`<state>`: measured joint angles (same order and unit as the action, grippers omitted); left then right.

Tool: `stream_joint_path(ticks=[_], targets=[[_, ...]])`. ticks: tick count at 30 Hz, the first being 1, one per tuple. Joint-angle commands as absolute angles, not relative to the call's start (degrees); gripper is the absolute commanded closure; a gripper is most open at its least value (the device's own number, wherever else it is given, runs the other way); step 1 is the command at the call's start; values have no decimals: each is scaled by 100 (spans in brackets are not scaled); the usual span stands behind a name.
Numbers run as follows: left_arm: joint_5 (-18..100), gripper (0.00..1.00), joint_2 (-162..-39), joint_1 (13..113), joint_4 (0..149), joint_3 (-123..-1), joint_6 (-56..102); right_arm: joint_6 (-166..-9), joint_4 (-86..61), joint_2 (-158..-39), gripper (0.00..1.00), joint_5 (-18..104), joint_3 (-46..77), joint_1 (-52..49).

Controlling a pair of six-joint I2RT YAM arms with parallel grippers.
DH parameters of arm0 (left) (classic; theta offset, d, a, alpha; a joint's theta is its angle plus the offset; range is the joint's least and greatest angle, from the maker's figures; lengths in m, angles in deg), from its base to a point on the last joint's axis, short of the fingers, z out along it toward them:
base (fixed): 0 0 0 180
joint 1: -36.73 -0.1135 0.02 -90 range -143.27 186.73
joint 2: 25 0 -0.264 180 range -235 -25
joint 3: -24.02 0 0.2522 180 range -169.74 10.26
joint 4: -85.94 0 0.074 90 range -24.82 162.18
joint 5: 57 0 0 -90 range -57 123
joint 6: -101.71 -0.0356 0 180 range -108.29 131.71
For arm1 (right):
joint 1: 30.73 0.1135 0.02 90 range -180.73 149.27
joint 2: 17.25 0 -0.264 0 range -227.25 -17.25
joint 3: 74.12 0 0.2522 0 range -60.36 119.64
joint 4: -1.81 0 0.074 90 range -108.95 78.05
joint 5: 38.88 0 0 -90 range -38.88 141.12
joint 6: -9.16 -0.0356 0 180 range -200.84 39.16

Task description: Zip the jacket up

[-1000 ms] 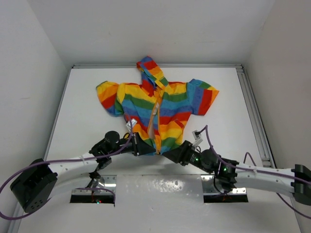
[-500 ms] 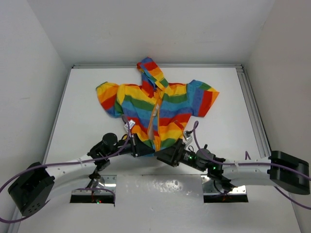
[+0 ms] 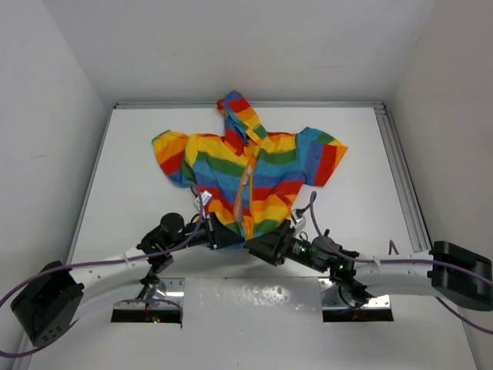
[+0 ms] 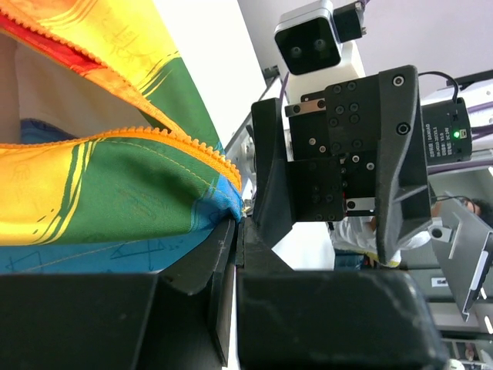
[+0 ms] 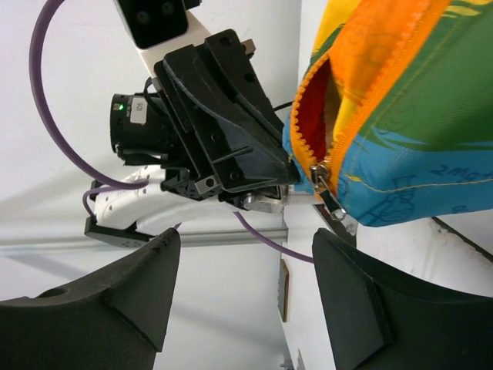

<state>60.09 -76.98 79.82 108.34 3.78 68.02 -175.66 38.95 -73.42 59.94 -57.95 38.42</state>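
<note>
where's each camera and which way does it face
Top external: above and behind the arm bases, looking down at the rainbow-striped fabric jacket on the white table; both arms show.
Left wrist: on the left arm, facing past its left tool at the hem toward the right tool.
Right wrist: on the right arm, facing the small metal zipper pull past its own open fingers.
Wrist views share the hem corner and show each other's tool.

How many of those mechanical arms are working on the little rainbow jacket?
2. The left white arm reaches in from the near left corner, the right white arm from the near right. Both meet at the bottom hem of the rainbow-striped hooded fabric jacket. None seems hidden.
</note>
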Motion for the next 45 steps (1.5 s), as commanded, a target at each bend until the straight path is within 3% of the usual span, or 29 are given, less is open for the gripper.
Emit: stream_joint_path(ticks=[1, 12, 19, 23, 32, 39, 45], targets=[[5919, 100, -7501, 8050, 11181, 472, 6954, -17681, 3912, -7315, 32, 6131, -6405, 3862], [5804, 100, -7290, 8050, 11691, 815, 7305, -17752, 3814, -7499, 33, 6360, -6449, 3871], [5892, 100, -7220, 8050, 11867, 938, 7472, -17743, 4114, -7974, 37, 6457, -6344, 3870], [5910, 100, -7123, 8050, 11710, 930, 7473, -17664, 4535, -8062, 46, 6623, -6440, 3862], [6033, 100, -6938, 8050, 11506, 1017, 7630, -16926, 4422, -7781, 49, 6957, -6353, 3871], [6138, 100, -6973, 8050, 11516, 1026, 7745, -16373, 4457, -7719, 60, 7072, -6265, 3862], [6314, 100, -7000, 8050, 11577, 1026, 7912, -15968, 4773, -7886, 76, 7028, -6203, 3862]])
